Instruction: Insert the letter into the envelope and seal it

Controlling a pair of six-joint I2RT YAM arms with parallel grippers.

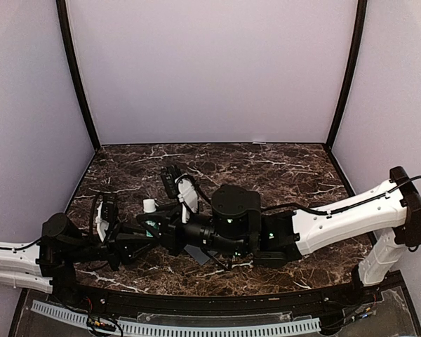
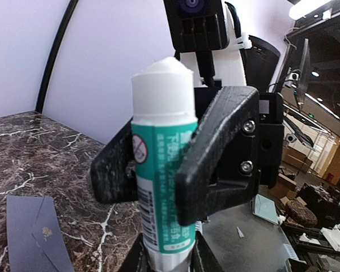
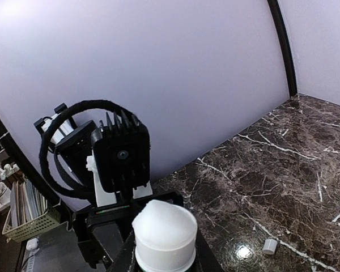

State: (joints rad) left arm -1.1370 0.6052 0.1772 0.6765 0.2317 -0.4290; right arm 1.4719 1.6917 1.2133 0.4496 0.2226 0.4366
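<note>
The envelope (image 2: 29, 235) lies flat on the bench (image 2: 22, 147), flap side up, at 7 o'clock from the glue stick (image 2: 161, 96) in the left wrist view. The glue stick stands upright. The right gripper (image 2: 161, 170) has its jaws closed on the stick's labelled body. The left gripper (image 2: 165, 262) has its jaws clamped on the base from 6 o'clock. A small white piece (image 3: 269, 245) lies on the bench at 4 o'clock in the right wrist view.
</note>
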